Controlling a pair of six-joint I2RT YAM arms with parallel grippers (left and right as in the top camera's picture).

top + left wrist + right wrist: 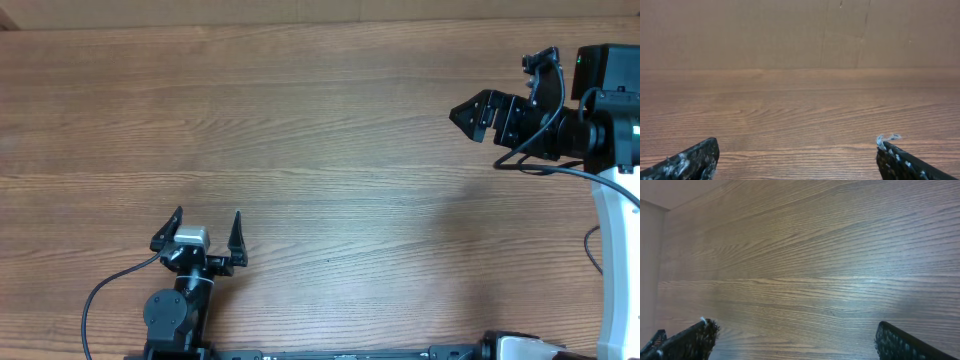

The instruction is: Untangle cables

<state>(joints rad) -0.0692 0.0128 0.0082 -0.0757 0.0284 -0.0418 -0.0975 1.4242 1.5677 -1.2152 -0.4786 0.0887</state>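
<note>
- While the wooden bench [320,150] is filling all three views, no cables are showing anywhere on it, so their place cannot be told.
- Near the far right corner, the right claw [497,88] is hovering with jaws spread wide, holding nothing.
- By the near edge, left of centre, the left claw [208,220] is facing the far edge, equally wide and empty.
- Judging from the task alone, such thin cords are probably handling light, limp and snag-prone; gripping a loose strand beside a plug end, outside any knot, is looking wisest.
- Relative to either claw, the cables are lying somewhere out of sight.
</note>
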